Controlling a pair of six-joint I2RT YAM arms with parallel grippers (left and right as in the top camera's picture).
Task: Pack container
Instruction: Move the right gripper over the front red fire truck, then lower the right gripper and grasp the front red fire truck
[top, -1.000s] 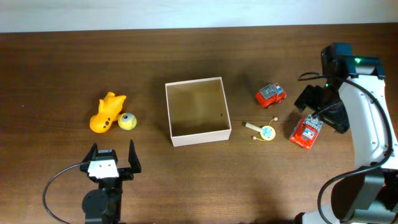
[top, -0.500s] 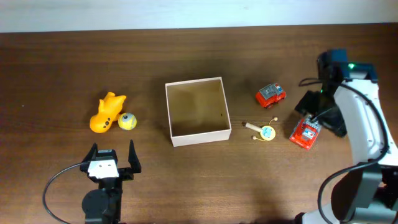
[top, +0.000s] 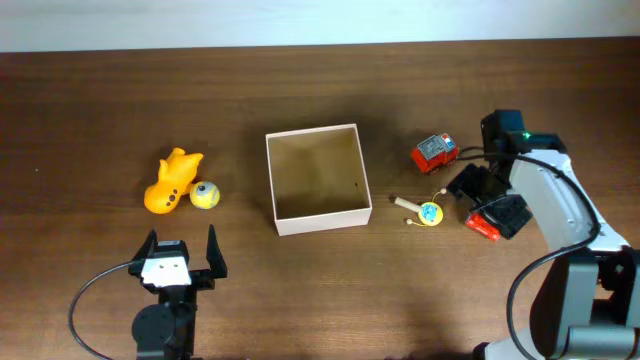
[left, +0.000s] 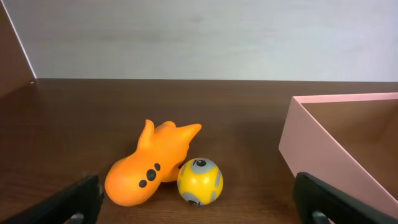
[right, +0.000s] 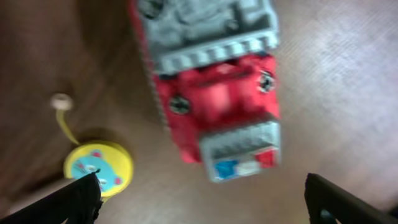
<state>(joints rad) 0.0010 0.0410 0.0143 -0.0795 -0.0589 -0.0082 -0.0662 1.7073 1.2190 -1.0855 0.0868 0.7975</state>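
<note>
The container (top: 325, 223), a square shallow box with white walls and a brown inside, stands mid-table with nothing in it; its wall (left: 323, 152) shows at the right of the left wrist view. My right gripper (top: 487, 200) hangs open right over a red and grey toy truck (right: 211, 93), which it mostly hides from above; only a red corner (top: 481, 226) shows. In the right wrist view the gripper (right: 205, 200) has nothing between its fingers. My left gripper (top: 182, 248) is open near the front edge, facing an orange toy (left: 149, 168) and a yellow ball (left: 199, 181).
A small red car (top: 435, 152) sits right of the container. A yellow disc toy on a stick (top: 429, 212) lies between the container and the truck, close to my right gripper's left finger (right: 81, 198). The orange toy (top: 172, 180) and ball (top: 205, 195) lie left of the container.
The right arm has swung left and toward the front, bringing its gripper down over the red truck. The left arm and the toys have not moved.
</note>
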